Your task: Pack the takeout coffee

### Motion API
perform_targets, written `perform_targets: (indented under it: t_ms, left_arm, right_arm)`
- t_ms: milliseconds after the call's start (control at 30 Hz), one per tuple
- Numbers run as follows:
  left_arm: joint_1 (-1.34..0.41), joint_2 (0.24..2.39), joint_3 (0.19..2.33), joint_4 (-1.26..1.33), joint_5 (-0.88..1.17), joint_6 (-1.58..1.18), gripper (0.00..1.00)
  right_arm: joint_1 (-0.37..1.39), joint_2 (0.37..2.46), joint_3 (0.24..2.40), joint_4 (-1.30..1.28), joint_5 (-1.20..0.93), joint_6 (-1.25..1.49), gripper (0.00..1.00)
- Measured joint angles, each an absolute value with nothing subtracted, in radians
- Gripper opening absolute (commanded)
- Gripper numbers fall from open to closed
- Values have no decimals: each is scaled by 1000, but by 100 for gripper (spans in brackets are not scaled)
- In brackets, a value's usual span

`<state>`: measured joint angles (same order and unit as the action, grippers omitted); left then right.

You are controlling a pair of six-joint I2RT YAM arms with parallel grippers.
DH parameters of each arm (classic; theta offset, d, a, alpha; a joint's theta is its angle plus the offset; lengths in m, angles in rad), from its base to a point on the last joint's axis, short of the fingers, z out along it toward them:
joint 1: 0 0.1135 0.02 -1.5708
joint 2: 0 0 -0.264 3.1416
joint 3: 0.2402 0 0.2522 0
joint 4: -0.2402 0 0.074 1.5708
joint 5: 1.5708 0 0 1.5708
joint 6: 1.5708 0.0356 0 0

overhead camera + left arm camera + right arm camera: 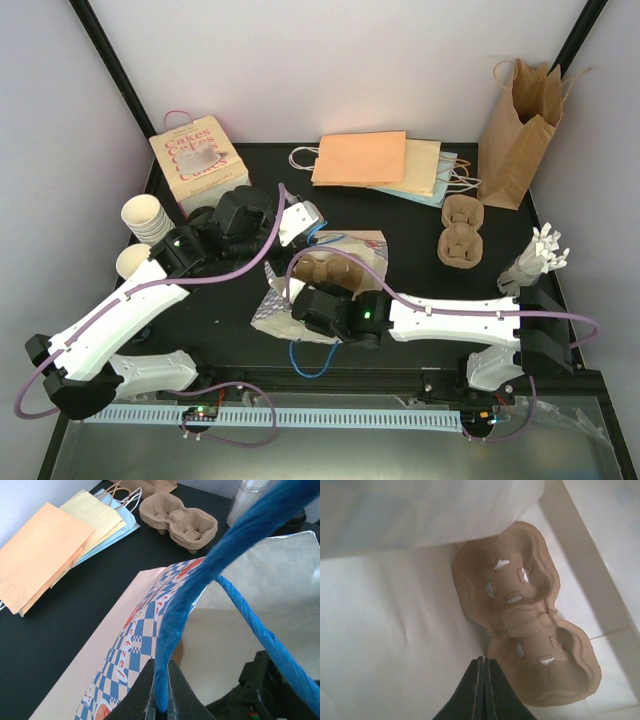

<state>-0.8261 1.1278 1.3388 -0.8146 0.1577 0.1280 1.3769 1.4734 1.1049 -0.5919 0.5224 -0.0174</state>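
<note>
Looking down, stacked cream-white ribbed paper cups at the black desk's left edge, well apart from the blue-checkered paper bag, left wrist, left gripper pinching the bag's blue twisted rope handle, right wrist, right gripper closed, empty, beside a brown pulp two-cup carrier inside the bag.

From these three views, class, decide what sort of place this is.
Likely a robot test cell staged as a café takeout counter: plain white walls box in a black table stocked with paper bags, pulp cup carriers and stacked paper cups.
</note>
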Motion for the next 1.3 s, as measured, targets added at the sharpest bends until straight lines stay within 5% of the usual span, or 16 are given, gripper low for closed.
perform_targets:
  t_ms: [1300]
  left_arm:
    - [-838,1066,1303,-821,182,130,2]
  right_arm:
    - [1175,1715,1124,-545,514,-72,1]
